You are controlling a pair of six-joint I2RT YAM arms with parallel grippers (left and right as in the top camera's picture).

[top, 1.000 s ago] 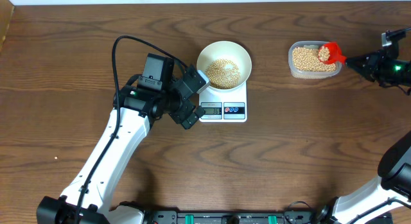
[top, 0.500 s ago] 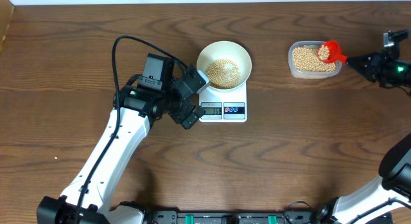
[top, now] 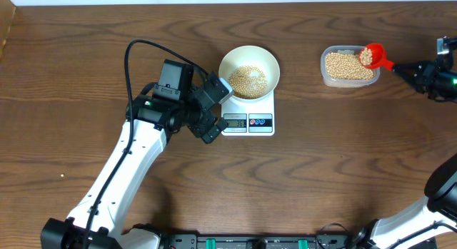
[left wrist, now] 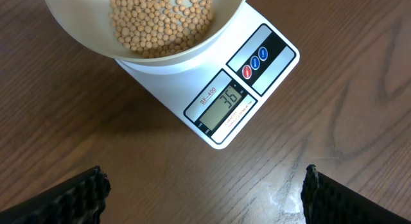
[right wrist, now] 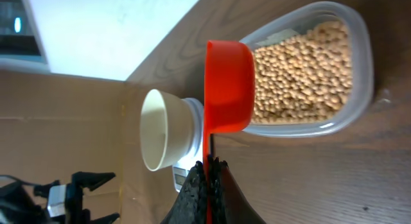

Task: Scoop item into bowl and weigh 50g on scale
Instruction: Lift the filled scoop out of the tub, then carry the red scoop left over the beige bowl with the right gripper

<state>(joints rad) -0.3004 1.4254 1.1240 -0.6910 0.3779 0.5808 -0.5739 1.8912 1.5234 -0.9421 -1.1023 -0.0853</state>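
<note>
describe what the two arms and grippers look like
Both are white tubular shells with black joints. The left arm has a black boxy module near its wrist, a looping black cable and a green light. The left gripper is black with ridged fingers. The right gripper is black too; the right arm shows a green light near it.

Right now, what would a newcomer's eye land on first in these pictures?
First, the red scoop, loaded with beans and held by the right pincer over the right end of the clear tub. Next, mid-table, the white bowl of beans sitting on the scale, whose display reads 36.
</note>
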